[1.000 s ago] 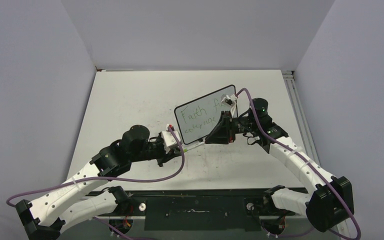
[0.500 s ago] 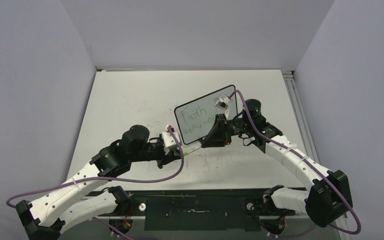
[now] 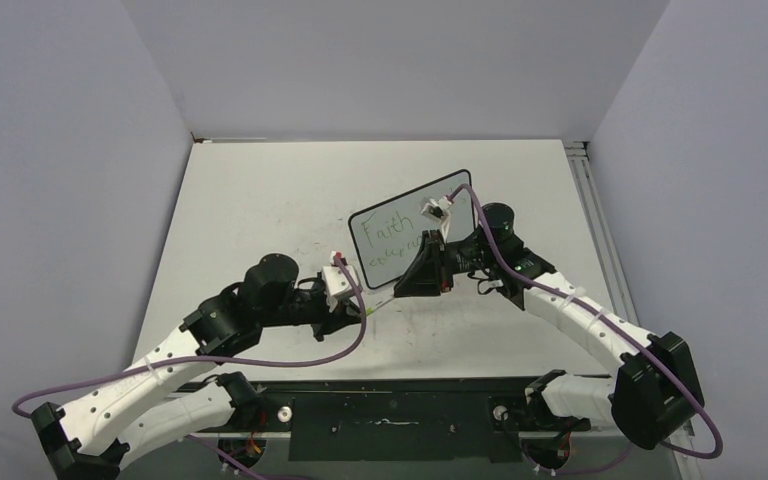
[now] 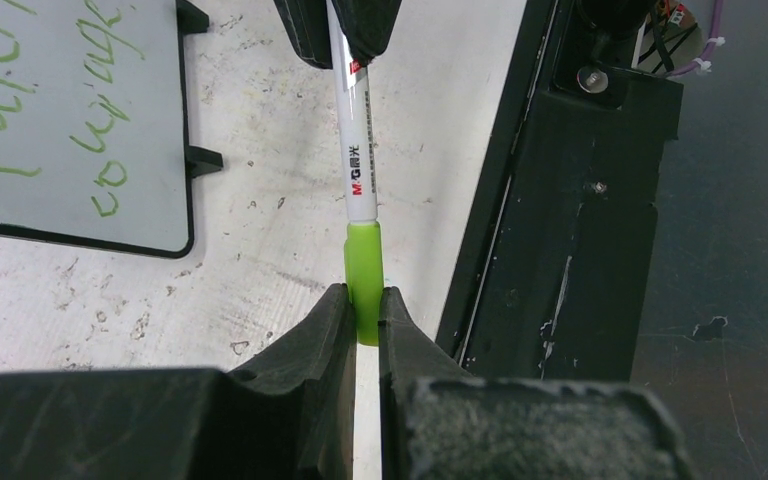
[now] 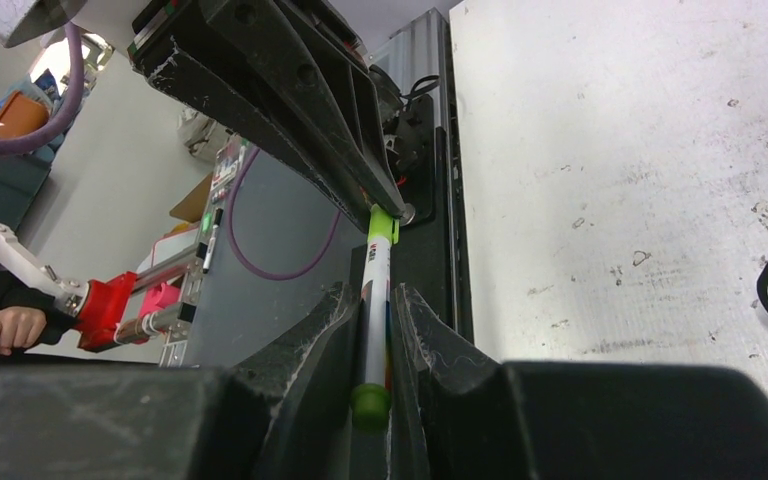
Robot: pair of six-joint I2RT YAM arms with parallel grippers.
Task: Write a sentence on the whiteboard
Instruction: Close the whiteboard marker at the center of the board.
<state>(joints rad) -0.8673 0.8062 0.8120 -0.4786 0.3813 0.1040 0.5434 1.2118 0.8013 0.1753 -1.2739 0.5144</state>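
The big white desk (image 3: 260, 200) has grey scuffs on it. The whiteboard (image 3: 405, 208) stands on its little black feet near the middle of the desk, a bit to the right. Both hands are just in front of its near corner. The left hand (image 4: 362, 300) pinches the green cap (image 4: 363, 265) of a pen (image 4: 362, 150). The right hand (image 5: 372, 300) pinches the white part of the same pen. The pen stretches from one hand to the other, over the desk. The sentence (image 3: 392, 228) is on the whiteboard in thin green letters, in two lines. The right arm hides some of it.
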